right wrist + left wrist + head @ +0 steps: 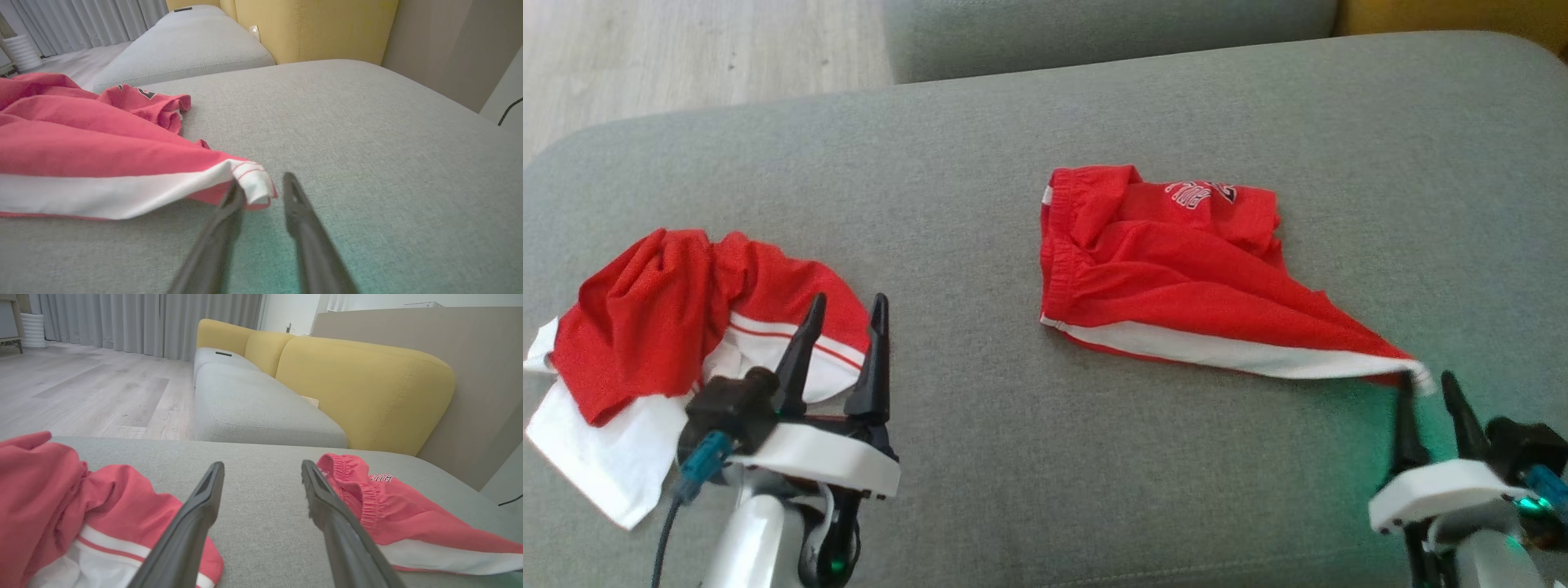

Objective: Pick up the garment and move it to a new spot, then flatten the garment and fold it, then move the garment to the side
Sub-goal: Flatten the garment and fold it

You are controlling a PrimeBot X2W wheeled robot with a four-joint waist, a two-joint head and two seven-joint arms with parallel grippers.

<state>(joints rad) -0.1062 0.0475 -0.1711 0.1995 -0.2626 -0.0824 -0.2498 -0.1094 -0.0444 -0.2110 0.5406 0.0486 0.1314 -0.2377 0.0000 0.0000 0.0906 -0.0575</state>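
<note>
The garment [1176, 278], red shorts with a white stripe and white lettering, lies crumpled in the middle of the grey cushion [1013, 147]. One corner is drawn out to a point toward my right gripper [1425, 380]. In the right wrist view that white-tipped corner [255, 183] rests against the left fingertip of the right gripper [263, 181], whose jaws stand apart and do not pinch it. My left gripper [848, 300] is open and holds nothing, its fingers over the edge of a second red and white garment [662, 310]. The left wrist view has the left gripper [262, 463] between both garments [408, 522].
The second garment [41, 490] is bunched at the cushion's left end. Another grey seat [253, 408] with yellow backrests [359, 384] lies beyond. Wooden floor [686, 57] is at the far left, and a black cable [508, 110] past the cushion's right edge.
</note>
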